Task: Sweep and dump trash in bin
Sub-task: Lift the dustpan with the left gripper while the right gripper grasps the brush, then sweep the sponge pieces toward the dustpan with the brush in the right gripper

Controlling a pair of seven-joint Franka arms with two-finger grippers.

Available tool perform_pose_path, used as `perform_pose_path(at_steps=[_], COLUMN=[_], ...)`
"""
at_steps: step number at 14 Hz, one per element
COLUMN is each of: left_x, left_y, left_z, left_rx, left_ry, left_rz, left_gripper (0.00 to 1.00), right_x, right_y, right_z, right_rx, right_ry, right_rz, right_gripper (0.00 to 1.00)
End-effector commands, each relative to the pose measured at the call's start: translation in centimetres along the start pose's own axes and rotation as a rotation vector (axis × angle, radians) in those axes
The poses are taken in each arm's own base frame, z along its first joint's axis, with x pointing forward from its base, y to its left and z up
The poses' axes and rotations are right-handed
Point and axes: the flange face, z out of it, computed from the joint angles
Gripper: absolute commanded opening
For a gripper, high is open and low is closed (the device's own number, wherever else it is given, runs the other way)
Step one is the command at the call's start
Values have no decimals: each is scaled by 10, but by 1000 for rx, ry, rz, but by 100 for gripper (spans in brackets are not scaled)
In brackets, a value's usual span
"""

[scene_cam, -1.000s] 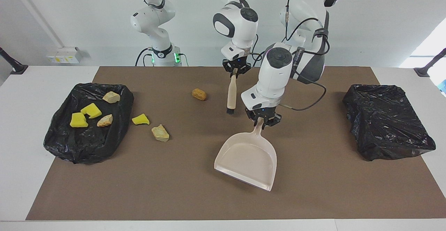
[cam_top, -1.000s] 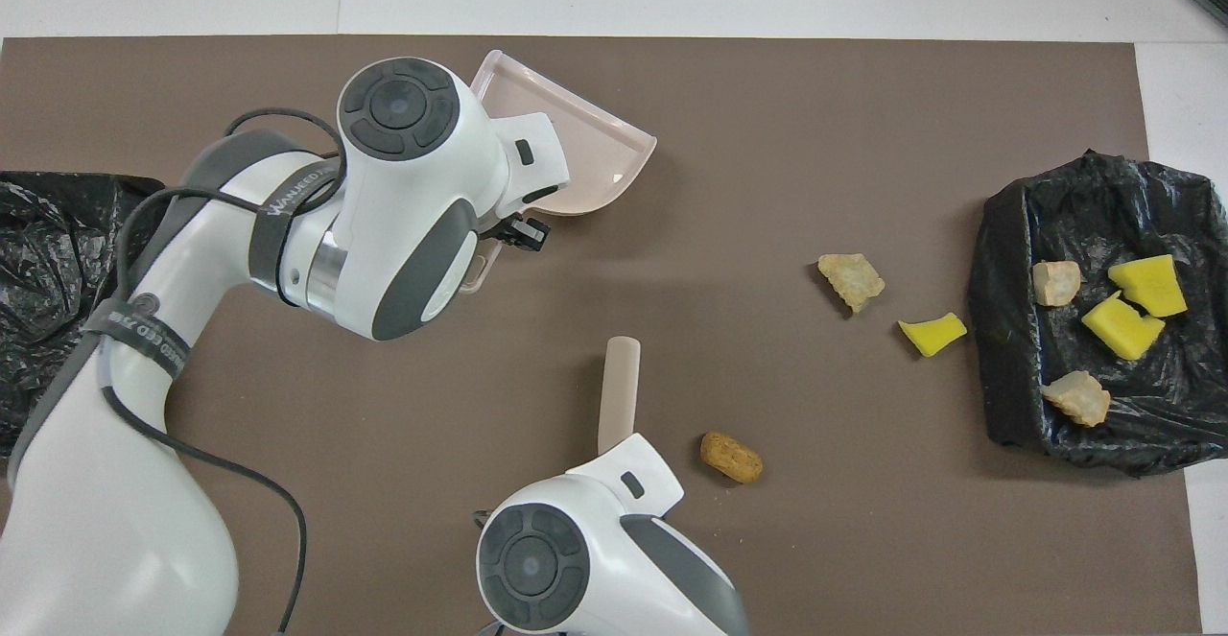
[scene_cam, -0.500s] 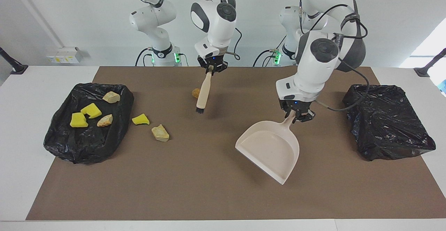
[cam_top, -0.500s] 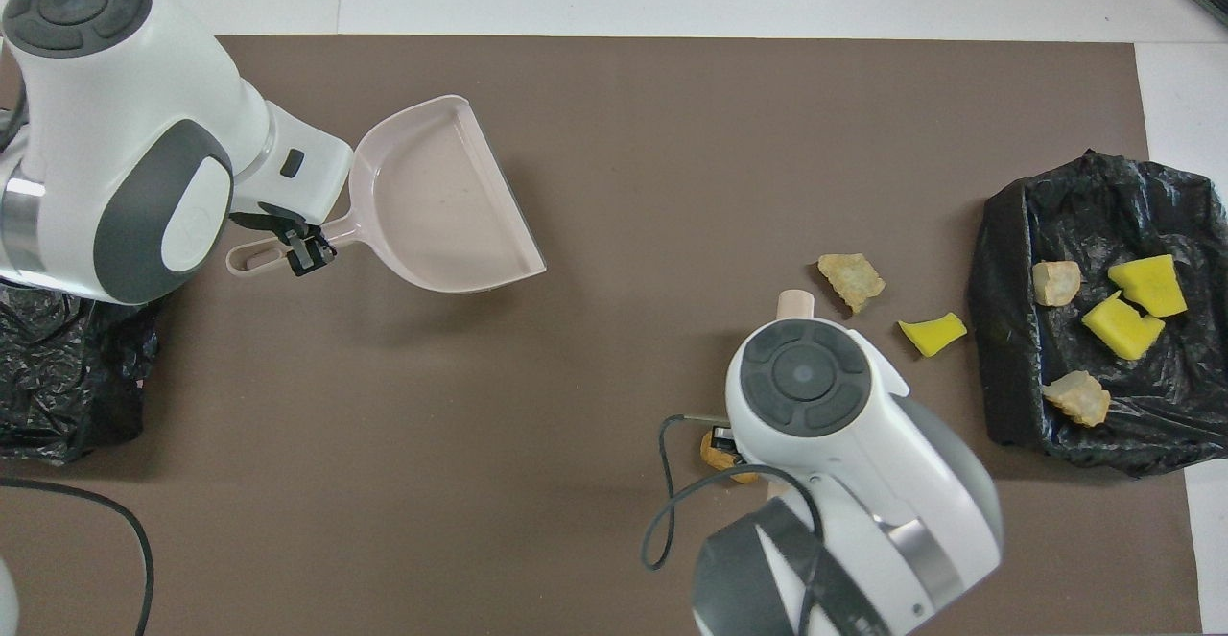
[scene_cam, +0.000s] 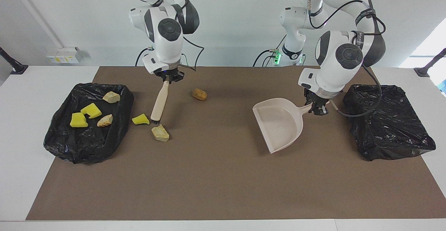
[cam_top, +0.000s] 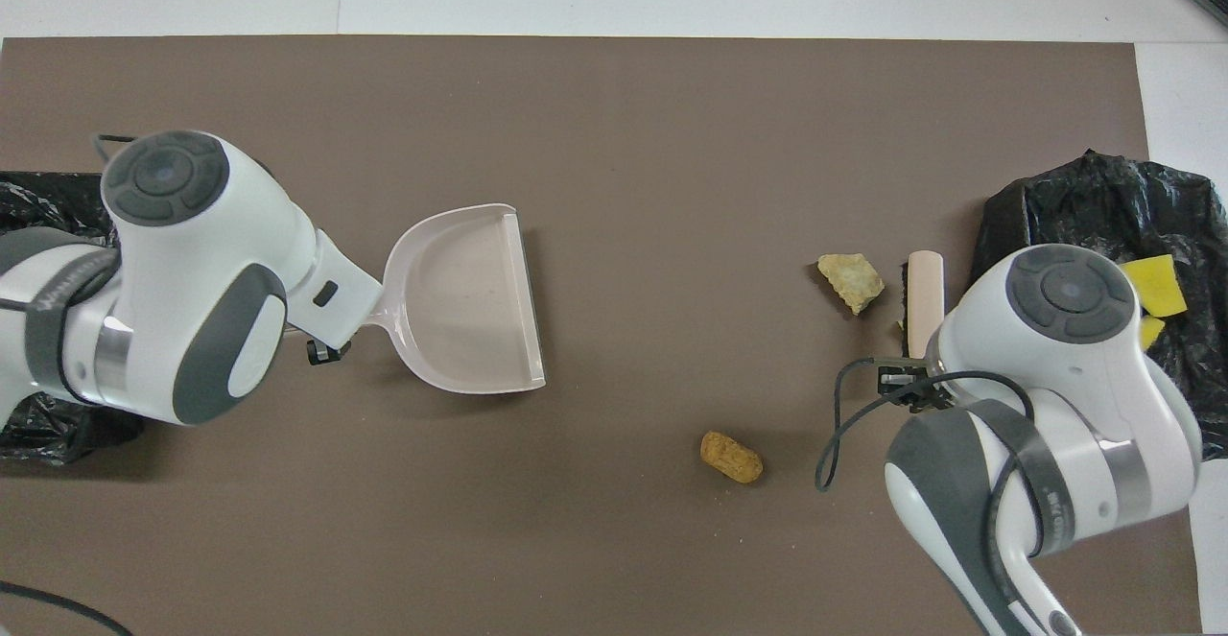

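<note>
Here we see the sweeping task partly done. Four scraps already lie in the black-lined bin (scene_cam: 87, 126) at the right arm's end of the table: two yellow sponge bits (scene_cam: 85, 115) and two beige stone-like chunks (scene_cam: 111, 97). Three scraps are left on the brown mat (scene_cam: 216, 182): a yellow sponge wedge (scene_cam: 140, 119) just beside the bin, a beige stone chunk (scene_cam: 160, 133) a little farther from the robots than the wedge, and a brown bread-like lump (scene_cam: 199, 94) nearer to the robots, toward the middle of the table.

The right gripper (scene_cam: 168, 78) is clamped on the handle of the beige brush (scene_cam: 159, 102), which hangs tilted with its dark bristles low between the wedge and the stone chunk; we cannot tell whether the bristles touch either scrap.

The left gripper (scene_cam: 317, 108) is closed on the handle of the beige dustpan (scene_cam: 280, 123), which appears empty and is held over the mat toward the left arm's end, its open lip turned toward the scraps but well apart from them. A second black-lined bin (scene_cam: 386, 123) sits at that end with no scraps visible in it.

We judge that what is left is gathering the three loose scraps into the pan, then tipping them into a bin.
</note>
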Motion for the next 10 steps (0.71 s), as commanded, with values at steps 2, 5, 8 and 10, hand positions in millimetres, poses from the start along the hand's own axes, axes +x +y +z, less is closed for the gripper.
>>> perform_pose_path(at_steps=[2, 5, 8, 10], left_x=[27, 28, 32, 44], left_y=[40, 42, 51, 56], left_z=[13, 14, 26, 27], left_rx=[19, 13, -6, 6], left_ry=[-19, -20, -31, -25], left_rz=[-8, -26, -69, -59], left_gripper=[0, 0, 0, 0], right_x=[-17, -21, -20, -19], right_y=[69, 98, 69, 50], right_z=[25, 47, 62, 69], right_rx=[13, 21, 24, 24], right_ry=[73, 92, 85, 69], right_rz=[-90, -137, -171, -191], right_gripper=[0, 0, 0, 0])
